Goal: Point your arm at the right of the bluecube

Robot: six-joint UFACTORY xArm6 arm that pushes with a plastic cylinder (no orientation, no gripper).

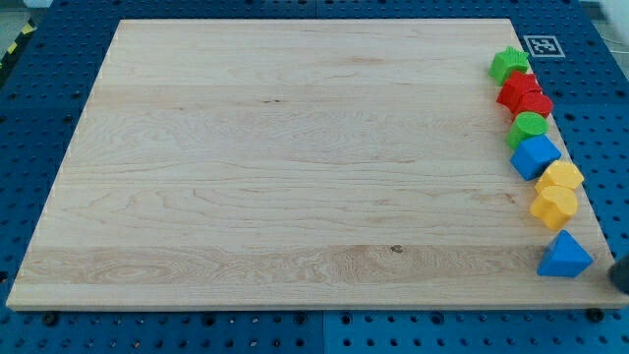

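Camera view: the blue cube [535,156] sits at the right edge of the bench [295,167], touching the green cylinder [529,126] above and a yellow block [561,176] below. Only a pincer tip shows. A dark blur at the view's bottom right, below the cube, is my tip [619,272]. Risk: nudging the cube off the bench.

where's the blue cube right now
The blue cube sits at the board's right edge in the camera view, touching the green block above it and the yellow blocks below-right. My tip is at the bottom right.
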